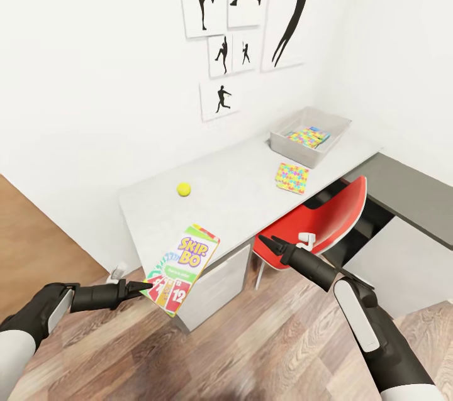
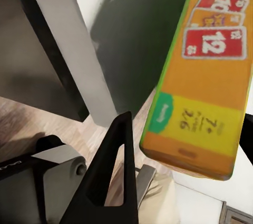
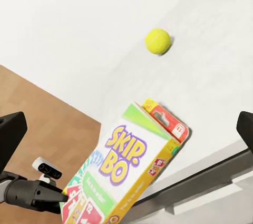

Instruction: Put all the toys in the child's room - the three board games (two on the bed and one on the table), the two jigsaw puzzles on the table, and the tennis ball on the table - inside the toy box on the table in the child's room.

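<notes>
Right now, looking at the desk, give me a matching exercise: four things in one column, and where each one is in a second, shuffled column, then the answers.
Things:
1. Skip-Bo box
2. tennis ball
3. loose jigsaw puzzle
4. red chair

Places:
A. flat on the desk, just in front of the toy box
B. pushed in under the desk's front edge
C. held at the left claw, at the desk's near corner
D. alone on the desk top, towards the wall

Pairs: 1-C, 2-D, 3-A, 4-B

left end effector (image 1: 146, 288): clamped, arm low, reaching forward | right end effector (image 1: 267, 242): fingers parted, arm extended forward
</notes>
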Tool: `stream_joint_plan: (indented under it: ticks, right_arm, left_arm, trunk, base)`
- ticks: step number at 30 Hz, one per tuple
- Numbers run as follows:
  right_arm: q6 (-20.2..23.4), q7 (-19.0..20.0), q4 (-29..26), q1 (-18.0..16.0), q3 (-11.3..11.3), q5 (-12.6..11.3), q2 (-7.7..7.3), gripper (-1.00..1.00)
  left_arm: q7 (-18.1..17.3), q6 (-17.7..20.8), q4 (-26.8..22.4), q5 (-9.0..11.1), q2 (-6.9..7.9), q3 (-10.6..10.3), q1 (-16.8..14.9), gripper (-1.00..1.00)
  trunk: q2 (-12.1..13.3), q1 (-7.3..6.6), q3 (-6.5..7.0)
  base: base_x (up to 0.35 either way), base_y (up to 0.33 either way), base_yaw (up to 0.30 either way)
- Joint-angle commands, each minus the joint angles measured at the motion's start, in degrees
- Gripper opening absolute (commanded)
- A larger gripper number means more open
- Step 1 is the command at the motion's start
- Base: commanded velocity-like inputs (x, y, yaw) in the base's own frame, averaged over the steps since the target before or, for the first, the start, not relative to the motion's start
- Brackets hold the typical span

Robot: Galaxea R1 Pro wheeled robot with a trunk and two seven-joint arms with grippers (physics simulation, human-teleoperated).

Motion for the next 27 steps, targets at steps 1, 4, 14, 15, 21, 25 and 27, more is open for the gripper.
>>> stream_joint_plan:
  ticks: [1, 4, 14, 15, 21, 25, 27]
  right_arm:
    - [0.5, -0.1, 0.0, -0.1, 0.0, -0.6, -0.03, 1.00]
    - [0.4, -0.1, 0.0, 0.0, 0.0, -0.6, -0.03, 1.00]
    - [0.2, 0.0, 0.0, 0.0, 0.0, -0.5, 0.02, 1.00]
    - [0.2, 0.0, 0.0, 0.0, 0.0, -0.5, 0.00, 1.00]
    - [0.1, 0.0, 0.0, 0.0, 0.0, -0.5, 0.02, 1.00]
    - [-0.1, 0.0, 0.0, 0.0, 0.0, -0.4, 0.13, 1.00]
    - [-0.2, -0.1, 0.0, 0.0, 0.0, -0.3, 0.24, 1.00]
  left_arm:
    - [-0.1, 0.4, 0.0, 0.1, 0.01, 0.0, 0.0, -1.00]
    - [-0.1, 0.4, 0.0, 0.1, 0.02, 0.0, 0.0, -1.00]
    - [-6.5, 0.6, -0.7, 0.0, 1.19, 0.0, -0.6, -1.00]
    - [-7.0, 0.7, -0.7, 0.0, 1.80, 0.0, -0.7, -1.00]
    - [-11.2, 1.8, -0.7, 0.1, 4.27, 0.4, -1.1, -1.00]
    - [-12.7, 4.0, -0.7, 0.1, 4.53, 0.5, -2.8, -1.00]
    - [-12.8, 4.4, -1.4, 0.0, 4.63, 0.4, -3.3, -1.00]
  trunk:
    - [0.3, -0.20, 0.11]
    - [1.5, -0.86, 0.65]
    - [5.6, -3.06, 2.44]
    - [5.6, -3.06, 2.44]
    - [5.6, -3.06, 2.44]
    - [5.6, -3.06, 2.44]
    - [5.6, -3.06, 2.44]
  base:
    - [0.000, 0.000, 0.000]
    - [0.000, 0.000, 0.000]
    - [0.000, 0.000, 0.000]
    - [0.000, 0.000, 0.000]
    - [0.000, 0.000, 0.000]
    - [0.000, 0.000, 0.000]
    - [0.000, 0.000, 0.000]
